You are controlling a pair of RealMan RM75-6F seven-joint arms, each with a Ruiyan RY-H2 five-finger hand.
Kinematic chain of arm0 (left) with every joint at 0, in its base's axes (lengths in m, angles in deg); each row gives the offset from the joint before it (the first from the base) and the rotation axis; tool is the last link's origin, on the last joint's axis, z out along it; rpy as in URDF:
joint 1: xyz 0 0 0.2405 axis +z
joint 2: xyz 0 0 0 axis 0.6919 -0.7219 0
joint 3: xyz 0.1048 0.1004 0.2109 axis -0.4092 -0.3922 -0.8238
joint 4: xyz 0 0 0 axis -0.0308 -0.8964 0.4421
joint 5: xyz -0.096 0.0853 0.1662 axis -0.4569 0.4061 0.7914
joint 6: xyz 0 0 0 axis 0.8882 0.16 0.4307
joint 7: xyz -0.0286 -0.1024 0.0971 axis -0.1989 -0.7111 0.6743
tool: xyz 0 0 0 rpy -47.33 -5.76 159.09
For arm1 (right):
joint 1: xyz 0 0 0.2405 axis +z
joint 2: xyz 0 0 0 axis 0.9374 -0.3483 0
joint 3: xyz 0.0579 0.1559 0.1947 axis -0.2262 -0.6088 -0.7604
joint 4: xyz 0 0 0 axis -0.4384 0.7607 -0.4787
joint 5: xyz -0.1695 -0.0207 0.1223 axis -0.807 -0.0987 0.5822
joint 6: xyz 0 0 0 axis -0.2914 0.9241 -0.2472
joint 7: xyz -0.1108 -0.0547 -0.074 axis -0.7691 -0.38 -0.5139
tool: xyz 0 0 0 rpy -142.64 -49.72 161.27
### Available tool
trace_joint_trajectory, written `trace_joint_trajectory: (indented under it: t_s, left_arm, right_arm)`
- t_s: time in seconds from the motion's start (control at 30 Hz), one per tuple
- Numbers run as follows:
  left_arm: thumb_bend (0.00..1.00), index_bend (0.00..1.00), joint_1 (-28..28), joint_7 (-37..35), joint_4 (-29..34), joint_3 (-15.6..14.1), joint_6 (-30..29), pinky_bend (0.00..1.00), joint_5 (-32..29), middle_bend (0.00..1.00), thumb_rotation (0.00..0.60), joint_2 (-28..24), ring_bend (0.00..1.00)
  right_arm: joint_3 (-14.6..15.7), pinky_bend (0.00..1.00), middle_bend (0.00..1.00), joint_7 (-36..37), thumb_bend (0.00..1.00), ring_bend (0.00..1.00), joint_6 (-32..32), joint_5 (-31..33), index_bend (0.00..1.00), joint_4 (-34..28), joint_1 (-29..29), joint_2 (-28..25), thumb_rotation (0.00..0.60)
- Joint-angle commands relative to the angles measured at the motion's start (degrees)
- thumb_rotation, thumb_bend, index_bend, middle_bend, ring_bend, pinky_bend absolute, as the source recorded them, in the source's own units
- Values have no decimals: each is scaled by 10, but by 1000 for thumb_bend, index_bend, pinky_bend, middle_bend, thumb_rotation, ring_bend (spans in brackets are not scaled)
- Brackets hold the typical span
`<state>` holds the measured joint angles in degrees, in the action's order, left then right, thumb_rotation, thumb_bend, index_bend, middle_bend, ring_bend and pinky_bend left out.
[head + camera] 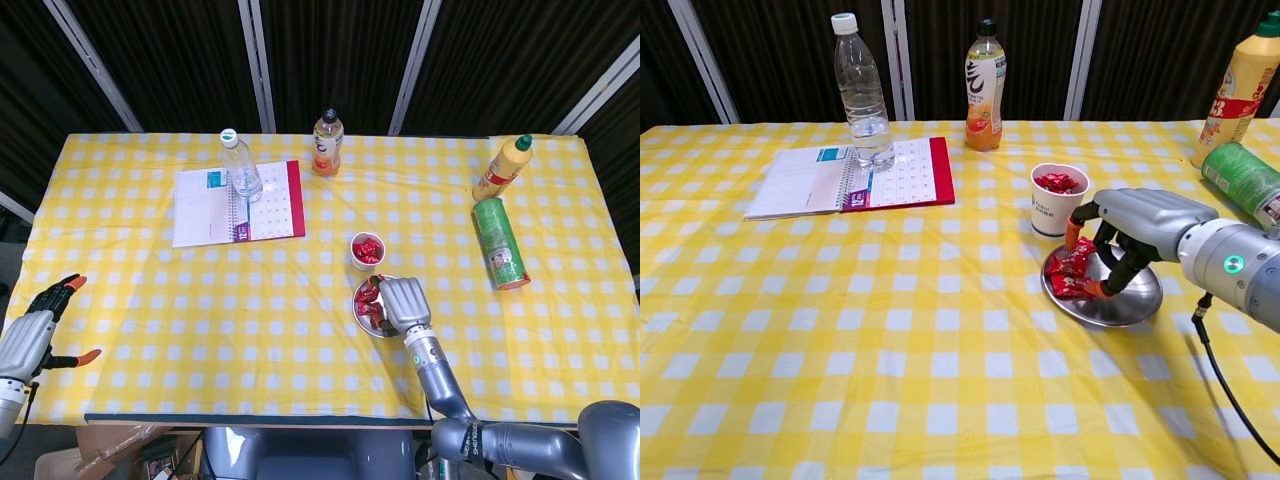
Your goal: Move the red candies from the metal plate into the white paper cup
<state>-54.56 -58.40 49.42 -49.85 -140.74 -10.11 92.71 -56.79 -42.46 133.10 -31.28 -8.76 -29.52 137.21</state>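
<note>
Our right hand [1130, 238] sits low over the plate [1130, 295], fingers curled down around the red candies [1068, 273] heaped on its left side; we cannot tell whether any candy is actually pinched. Cup [1057, 200]: just far of the plate, upright, red candies already inside. Right of these, a green can [498, 244] lying on its side and a yellow bottle [503, 167]. Far left, a notebook [850, 176] with a water bottle [861, 92] on it. Our left hand [35, 330]: over the table's near-left corner, fingers spread, holding nothing.
</note>
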Motion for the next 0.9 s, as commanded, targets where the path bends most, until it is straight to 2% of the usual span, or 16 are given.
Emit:
trace_joint_trajectory:
  t_s: [0.03, 0.8, 0.9]
  left_arm:
    - [40, 0, 0, -1, -1, 0, 1, 0, 0, 0, 600, -1, 0]
    - [41, 0, -1, -5, -1, -1, 5, 0, -2, 0, 600, -2, 0]
    - [41, 0, -1, -7, -2, -1, 6, 0, -1, 0, 600, -2, 0]
  right_arm:
    - [-2, 1000, 750, 2, 322, 900, -5, 3, 377, 4, 1, 3, 600]
    - [-19, 1000, 750, 20, 322, 900, -45, 20, 377, 57, 12, 38, 600]
    - [-20, 1000, 750, 22, 322, 900, -49, 24, 408, 64, 11, 41, 600]
